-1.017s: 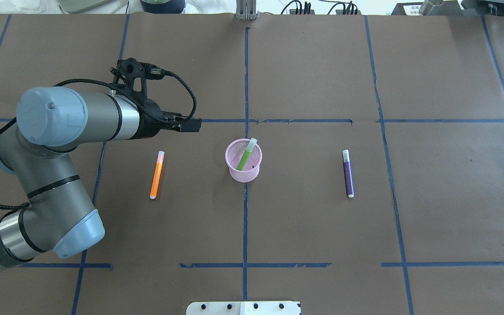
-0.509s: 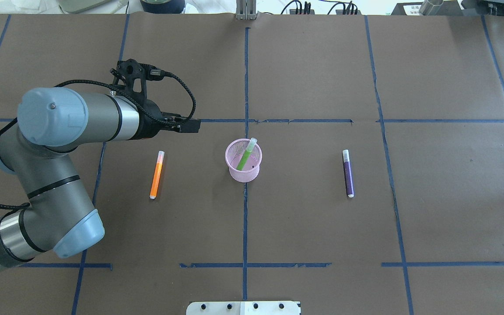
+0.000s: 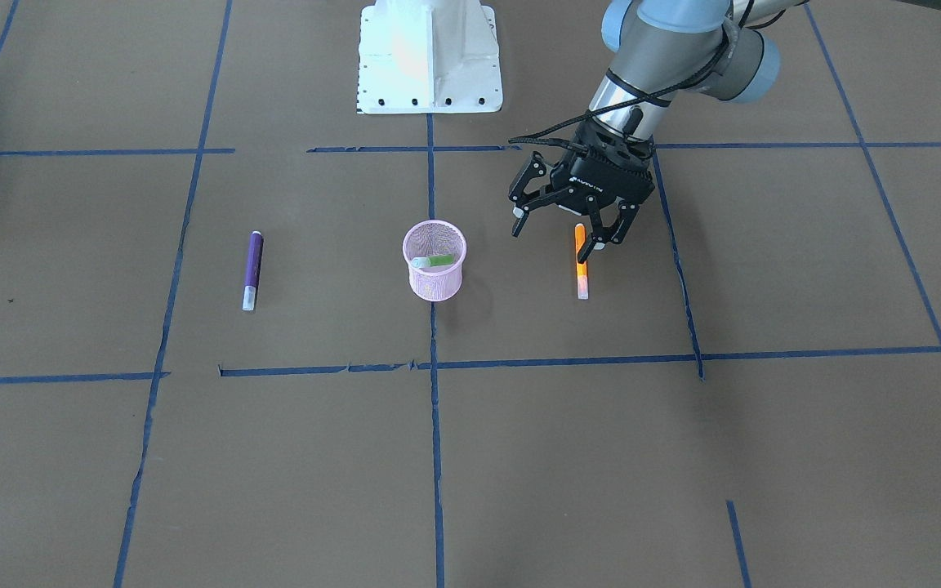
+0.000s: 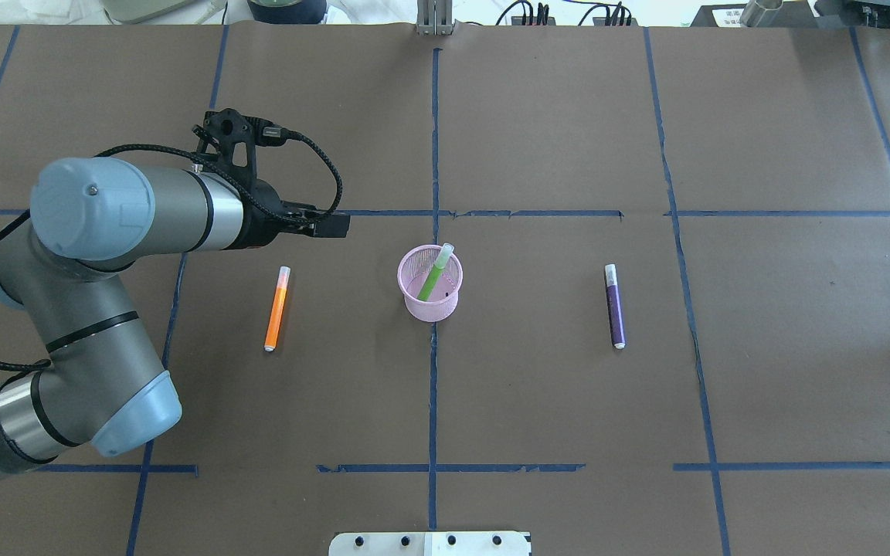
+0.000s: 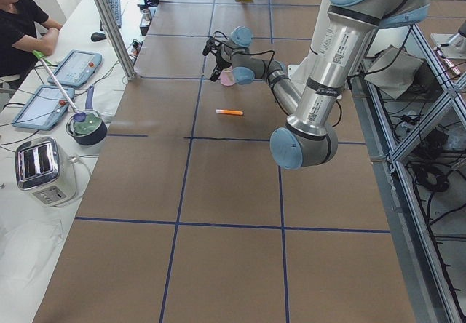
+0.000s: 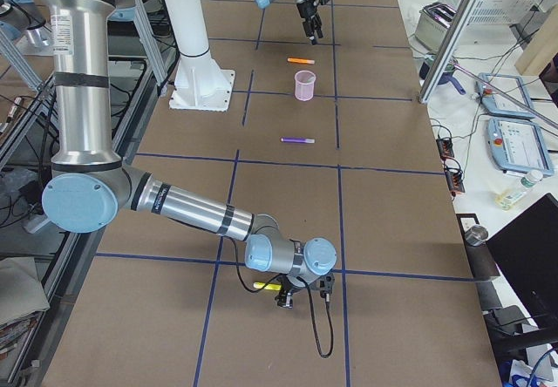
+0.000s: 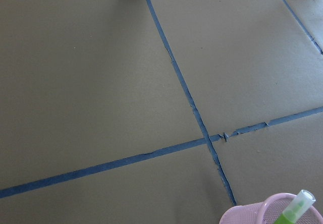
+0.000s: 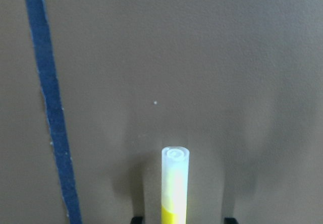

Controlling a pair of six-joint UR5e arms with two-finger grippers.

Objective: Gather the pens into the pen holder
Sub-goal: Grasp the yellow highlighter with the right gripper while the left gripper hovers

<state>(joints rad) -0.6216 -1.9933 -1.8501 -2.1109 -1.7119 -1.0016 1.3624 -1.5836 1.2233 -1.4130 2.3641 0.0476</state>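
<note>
The pink mesh pen holder (image 4: 431, 307) stands at the table's middle with the green pen (image 4: 436, 278) leaning inside it. The orange pen (image 4: 277, 309) lies to its left and the purple pen (image 4: 615, 307) to its right. My left gripper (image 3: 556, 235) hovers open and empty just behind the orange pen (image 3: 580, 261), beside the holder (image 3: 435, 282). My right gripper (image 8: 181, 220) is far off at the table's right end, low over the paper. Its two finger ends stand apart on either side of a yellow pen (image 8: 175, 183), not touching it.
Brown paper with blue tape lines covers the table. The robot's white base (image 3: 428, 57) stands in front of the holder. In the exterior left view an operator (image 5: 18, 25) sits beyond the far edge with tablets and a toaster (image 5: 40, 169).
My left arm and open gripper have drifted slightly to the overhead view's left, away from the holder. The pens and holder have not moved.
</note>
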